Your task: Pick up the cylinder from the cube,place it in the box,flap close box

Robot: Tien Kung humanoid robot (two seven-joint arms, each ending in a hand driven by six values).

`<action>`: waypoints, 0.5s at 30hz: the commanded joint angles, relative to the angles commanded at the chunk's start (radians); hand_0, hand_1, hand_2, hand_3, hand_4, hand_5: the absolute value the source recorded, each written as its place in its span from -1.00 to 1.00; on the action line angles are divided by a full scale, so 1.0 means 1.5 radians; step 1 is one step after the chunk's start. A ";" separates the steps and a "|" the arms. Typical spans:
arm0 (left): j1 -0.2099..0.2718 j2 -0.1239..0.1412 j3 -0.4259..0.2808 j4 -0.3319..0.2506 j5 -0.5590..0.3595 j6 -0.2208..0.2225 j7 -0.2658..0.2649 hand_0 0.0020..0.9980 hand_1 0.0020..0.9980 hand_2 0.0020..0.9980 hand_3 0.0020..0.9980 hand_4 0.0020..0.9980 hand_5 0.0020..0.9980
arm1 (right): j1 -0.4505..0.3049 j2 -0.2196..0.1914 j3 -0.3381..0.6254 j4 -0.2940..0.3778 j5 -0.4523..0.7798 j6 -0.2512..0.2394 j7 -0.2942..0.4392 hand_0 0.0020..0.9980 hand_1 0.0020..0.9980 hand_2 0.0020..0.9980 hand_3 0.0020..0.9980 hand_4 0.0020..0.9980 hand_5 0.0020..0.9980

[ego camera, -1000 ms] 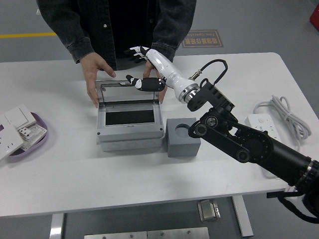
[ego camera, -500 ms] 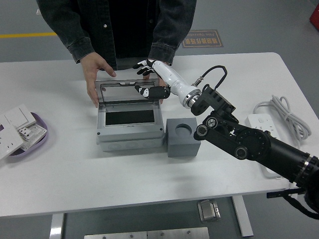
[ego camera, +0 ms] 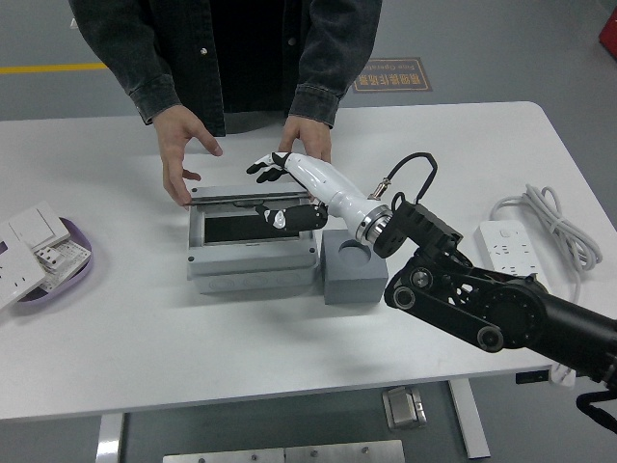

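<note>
The grey box (ego camera: 253, 271) stands mid-table with its hinged clear lid (ego camera: 231, 198) tilted partway forward, the dark opening still uncovered. My right hand (ego camera: 273, 191), white with black fingertips, reaches in from the right. Its fingers (ego camera: 264, 164) are spread above the lid and the thumb (ego camera: 281, 218) lies at the lid's front edge, holding nothing. The grey cube (ego camera: 355, 275) stands right of the box, touching it, and its round hole (ego camera: 352, 249) is empty. I cannot make out the cylinder. My left arm is out of view.
A person stands at the far side. One hand (ego camera: 181, 145) rests at the box's back left corner, the other hand (ego camera: 308, 135) just behind the box. A purple tray (ego camera: 77, 273) with white switch plates is at the left. A white power strip (ego camera: 503, 247) with cable is at the right.
My right hand has come down and toward me, swinging the lid from upright to only partway closed. The person's hands have stayed at the box's back.
</note>
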 joint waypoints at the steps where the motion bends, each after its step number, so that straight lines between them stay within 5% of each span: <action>1: 0.000 0.000 0.002 0.000 -0.003 0.000 -0.001 0.20 0.16 0.12 0.21 0.33 -0.44 | -0.007 -0.001 0.000 0.008 0.006 -0.002 0.002 0.61 0.38 0.34 0.45 0.33 -0.70; 15: 0.001 -0.002 0.005 0.000 -0.009 0.003 -0.002 0.20 0.16 0.12 0.22 0.35 -0.40 | -0.076 -0.002 0.043 0.009 0.209 -0.025 0.113 0.49 0.36 0.34 0.44 0.25 -0.62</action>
